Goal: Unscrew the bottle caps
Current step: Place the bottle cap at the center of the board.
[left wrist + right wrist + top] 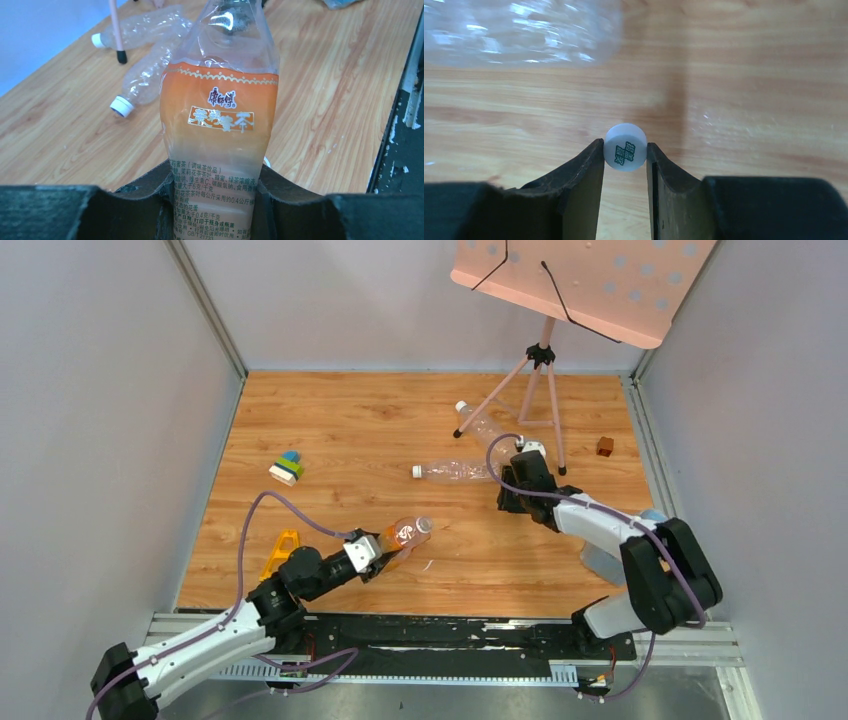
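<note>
My left gripper [385,548] is shut on the lower body of an orange-labelled bottle [406,533] and holds it tilted over the near table; in the left wrist view the bottle [218,115] fills the middle between the fingers [150,200]. My right gripper [508,490] is shut on a loose white bottle cap [626,145] with green print, pinched at the fingertips just above the wood. Two clear crushed bottles lie on the table, one [455,471] with a white cap [416,472], the other [482,426] with a white cap [461,407].
A pink music stand [540,355] stands on its tripod at the back right. A brown cube [605,446] lies near the right wall. Stacked coloured blocks [287,468] lie at the left, and a yellow piece [282,550] sits by the left arm.
</note>
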### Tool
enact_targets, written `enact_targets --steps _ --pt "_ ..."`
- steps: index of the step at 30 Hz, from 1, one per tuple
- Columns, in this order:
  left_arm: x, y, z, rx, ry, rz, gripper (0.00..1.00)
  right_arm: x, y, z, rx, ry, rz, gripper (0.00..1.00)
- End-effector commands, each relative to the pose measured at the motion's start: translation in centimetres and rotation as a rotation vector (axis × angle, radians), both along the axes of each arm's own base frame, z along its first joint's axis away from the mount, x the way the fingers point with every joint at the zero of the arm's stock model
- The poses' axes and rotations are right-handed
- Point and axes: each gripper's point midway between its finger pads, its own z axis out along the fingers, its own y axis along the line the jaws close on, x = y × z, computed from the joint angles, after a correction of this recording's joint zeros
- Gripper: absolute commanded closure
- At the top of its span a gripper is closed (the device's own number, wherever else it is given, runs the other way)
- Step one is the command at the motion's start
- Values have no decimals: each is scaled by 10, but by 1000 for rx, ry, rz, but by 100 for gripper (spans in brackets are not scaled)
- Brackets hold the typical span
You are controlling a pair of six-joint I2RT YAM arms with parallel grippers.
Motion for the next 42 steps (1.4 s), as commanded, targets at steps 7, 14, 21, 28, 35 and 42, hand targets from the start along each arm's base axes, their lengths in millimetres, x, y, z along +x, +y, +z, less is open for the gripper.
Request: enact_targets --steps 7,14,21,28,35,42 --pt "4 9 37 -135 -21 61 100 3 -34 -33 19 147 -272 95" --pt "9 9 75 -190 -98 76 98 -4 -47 -29 -23 134 -298 91" --pt "11 8 84 -134 -103 75 98 -16 -38 -14 25 132 -225 90" --pt "12 12 86 -134 -103 93 98 -26 -33 -25 37 182 -192 84" --pt "12 13 91 -126 -118 93 98 -16 -43 -27 -17 170 -258 65" --pt "13 10 91 -136 -106 93 97 -8 -50 0 -16 75 -288 39"
